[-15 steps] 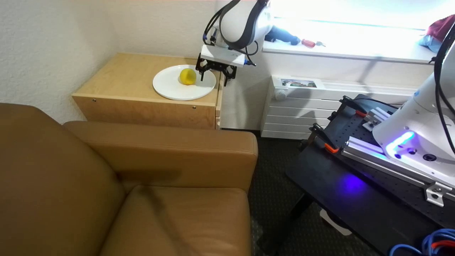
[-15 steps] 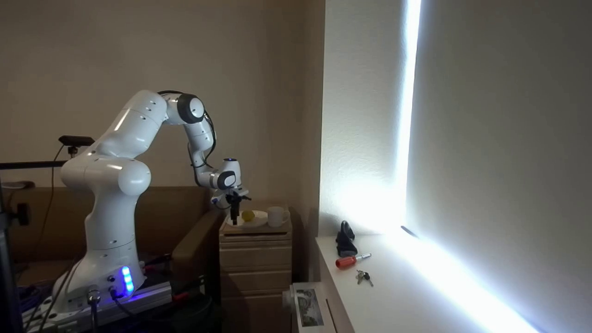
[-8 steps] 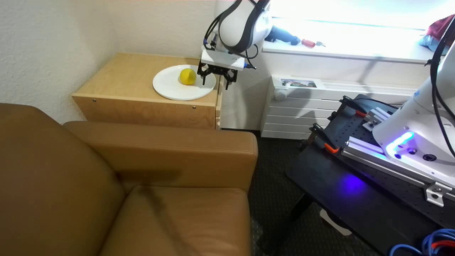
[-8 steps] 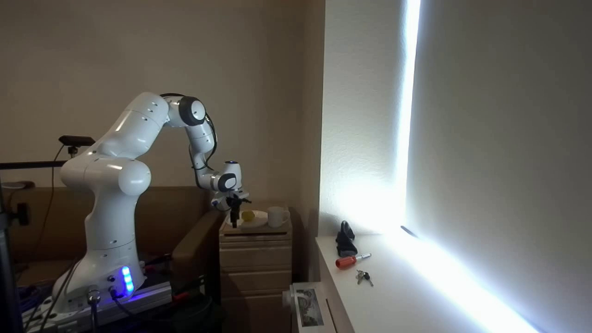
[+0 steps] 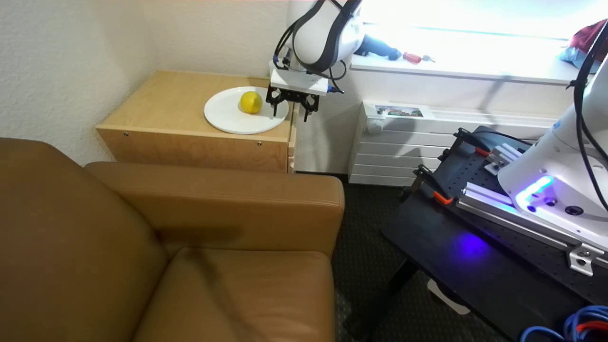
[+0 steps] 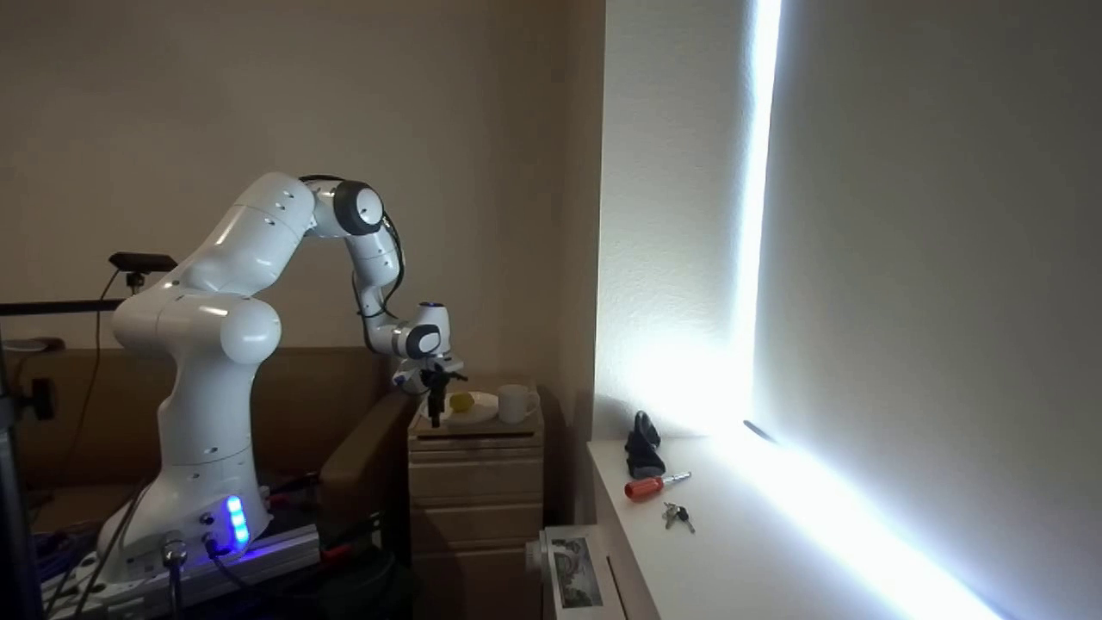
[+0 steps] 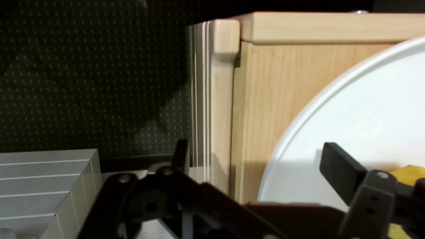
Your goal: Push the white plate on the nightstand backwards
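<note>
The white plate (image 5: 225, 114) lies on the wooden nightstand (image 5: 166, 102) near its front edge, and shows in both exterior views (image 6: 482, 410). A yellow lemon-like fruit (image 5: 251, 102) sits on the plate. My gripper (image 5: 290, 117) is open and empty at the nightstand's front edge. In the wrist view, the open gripper (image 7: 255, 149) has one finger over the plate (image 7: 352, 113) and the other out beyond the nightstand's front (image 7: 272, 76). The plate's near rim shows between the fingers. I cannot tell whether the finger touches the plate. The fruit (image 7: 410, 174) is partly hidden behind that finger.
A white mug (image 6: 513, 403) stands beside the plate on the nightstand. A brown sofa (image 5: 218, 204) stands alongside the nightstand. A white radiator (image 5: 394, 156) sits under the window sill (image 6: 732, 551), which holds a red screwdriver (image 6: 644, 488) and keys (image 6: 678, 517). Walls border the nightstand.
My open gripper has moved down and slightly outward, toward the nightstand's front edge. The plate, fruit and mug have not visibly moved.
</note>
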You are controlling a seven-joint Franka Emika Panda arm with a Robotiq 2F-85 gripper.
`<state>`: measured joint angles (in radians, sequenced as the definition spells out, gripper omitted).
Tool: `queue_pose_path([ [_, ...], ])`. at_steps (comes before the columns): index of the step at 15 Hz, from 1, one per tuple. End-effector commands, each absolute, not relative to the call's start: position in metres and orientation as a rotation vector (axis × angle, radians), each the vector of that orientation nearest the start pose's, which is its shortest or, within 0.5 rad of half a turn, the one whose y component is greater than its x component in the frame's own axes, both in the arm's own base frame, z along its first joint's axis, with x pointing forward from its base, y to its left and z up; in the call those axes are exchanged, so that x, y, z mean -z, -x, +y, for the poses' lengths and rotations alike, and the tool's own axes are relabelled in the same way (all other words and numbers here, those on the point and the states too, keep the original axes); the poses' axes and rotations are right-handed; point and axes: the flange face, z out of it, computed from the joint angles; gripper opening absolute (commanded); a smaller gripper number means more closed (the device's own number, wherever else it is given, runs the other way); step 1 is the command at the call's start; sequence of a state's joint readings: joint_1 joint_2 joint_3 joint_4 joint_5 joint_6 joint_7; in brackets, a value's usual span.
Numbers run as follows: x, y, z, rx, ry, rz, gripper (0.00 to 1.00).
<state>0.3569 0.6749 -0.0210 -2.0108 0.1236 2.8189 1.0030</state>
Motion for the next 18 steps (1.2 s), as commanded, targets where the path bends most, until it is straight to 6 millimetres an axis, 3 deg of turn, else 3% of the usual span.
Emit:
queue_pose_path([
  [1, -0.113, -0.582, 0.182, 0.16, 2.86, 1.168, 1.0],
  [3, -0.114, -0.587, 0.179, 0.202, 2.829, 1.186, 1.0],
  [10, -0.145, -0.591, 0.165, 0.185, 2.765, 1.273, 1.0],
  [14, -0.157, -0.583, 0.139, 0.113, 2.758, 1.412, 1.0],
  [18, -0.171, -0.573, 0.099, 0.001, 2.711, 1.562, 1.0],
])
